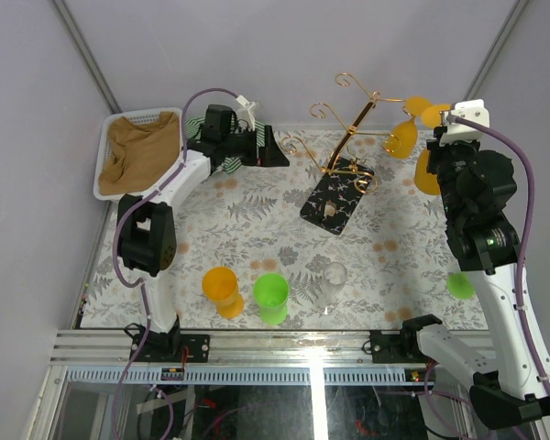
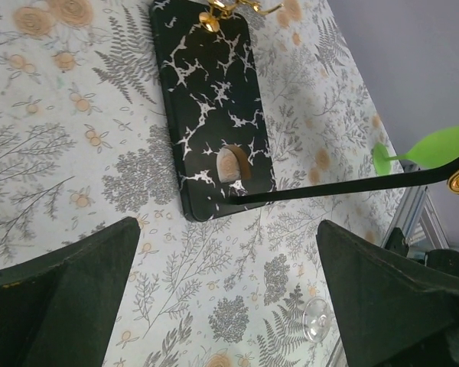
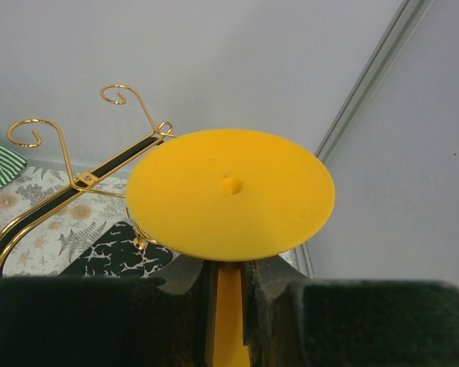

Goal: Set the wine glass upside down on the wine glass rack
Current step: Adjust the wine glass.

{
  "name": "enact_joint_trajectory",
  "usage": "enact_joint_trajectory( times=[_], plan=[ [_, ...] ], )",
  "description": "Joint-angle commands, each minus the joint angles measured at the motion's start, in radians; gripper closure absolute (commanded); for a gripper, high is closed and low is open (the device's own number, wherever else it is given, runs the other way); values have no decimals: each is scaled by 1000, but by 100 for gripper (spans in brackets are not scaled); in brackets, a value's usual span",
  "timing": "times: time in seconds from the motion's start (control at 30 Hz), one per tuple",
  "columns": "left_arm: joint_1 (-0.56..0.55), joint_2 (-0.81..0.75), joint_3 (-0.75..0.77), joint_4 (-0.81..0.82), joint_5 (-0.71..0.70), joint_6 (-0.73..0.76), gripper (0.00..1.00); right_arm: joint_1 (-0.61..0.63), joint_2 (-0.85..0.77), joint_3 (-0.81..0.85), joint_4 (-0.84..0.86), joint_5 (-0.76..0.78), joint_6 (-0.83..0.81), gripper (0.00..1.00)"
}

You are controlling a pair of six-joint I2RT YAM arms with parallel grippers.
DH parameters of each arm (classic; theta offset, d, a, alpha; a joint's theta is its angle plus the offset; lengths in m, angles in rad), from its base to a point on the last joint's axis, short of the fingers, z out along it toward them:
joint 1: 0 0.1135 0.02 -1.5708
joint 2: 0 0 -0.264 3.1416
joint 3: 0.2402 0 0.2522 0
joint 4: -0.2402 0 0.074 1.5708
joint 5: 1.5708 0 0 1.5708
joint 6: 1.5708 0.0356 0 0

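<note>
The wine glass rack (image 1: 353,128) stands at the back middle, a gold wire post with curled arms on a black patterned base (image 1: 337,203). My right gripper (image 1: 435,151) is just right of it, shut on the stem of an orange wine glass (image 1: 435,115). In the right wrist view the gripper (image 3: 229,306) pinches the stem, and the round foot (image 3: 229,195) sits beyond the fingertips beside the rack's gold arms (image 3: 69,164). Another orange glass (image 1: 400,141) hangs at the rack's right side. My left gripper (image 1: 275,147) is left of the rack, open and empty (image 2: 229,306).
An orange glass (image 1: 222,289), a green glass (image 1: 271,295) and a clear glass (image 1: 332,282) stand near the front edge. A green glass (image 1: 458,284) stands at the right. A white basket (image 1: 105,156) with brown cloth is at the back left.
</note>
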Motion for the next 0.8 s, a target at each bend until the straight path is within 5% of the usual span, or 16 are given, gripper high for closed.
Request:
enact_joint_trajectory(
  times=[0.0, 0.27, 0.77],
  plan=[
    [-14, 20, -6, 92, 48, 8, 0, -3, -14, 5, 33, 24, 7, 100],
    [-8, 11, 26, 23, -109, 39, 0, -2, 3, -16, 36, 28, 26, 100],
    [135, -50, 100, -77, -189, 20, 0, -3, 4, -14, 27, 19, 11, 100]
  ],
)
